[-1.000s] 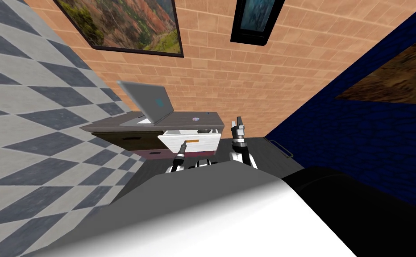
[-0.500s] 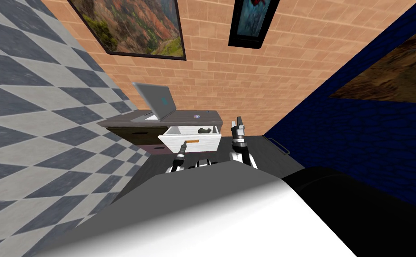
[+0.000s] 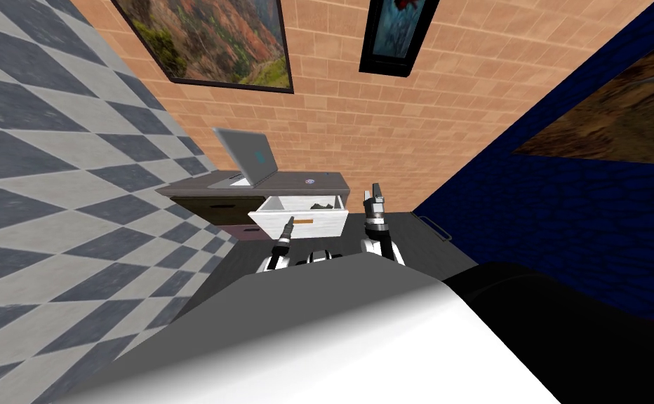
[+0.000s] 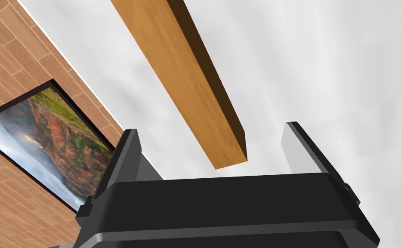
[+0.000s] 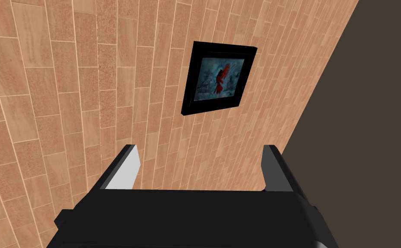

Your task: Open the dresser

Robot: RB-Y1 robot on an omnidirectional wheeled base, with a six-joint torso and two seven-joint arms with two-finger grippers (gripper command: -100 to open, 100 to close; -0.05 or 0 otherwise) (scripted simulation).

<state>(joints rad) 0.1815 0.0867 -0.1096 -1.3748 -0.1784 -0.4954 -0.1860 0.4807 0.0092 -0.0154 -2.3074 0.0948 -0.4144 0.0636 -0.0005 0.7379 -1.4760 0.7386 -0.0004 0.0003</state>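
Brick walling is being seen behind the dresser at 12 o'clock, drawer out. Its rigid handle, judged the hold point, is being straddled by the left end effector, fingers apart; right end effector likewise apart.

On dark floor, the dresser; on its top, an open laptop and a small round object.

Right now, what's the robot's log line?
dresser drawer: pulled out | left claw: open, astride wooden handle | right claw: open, raised
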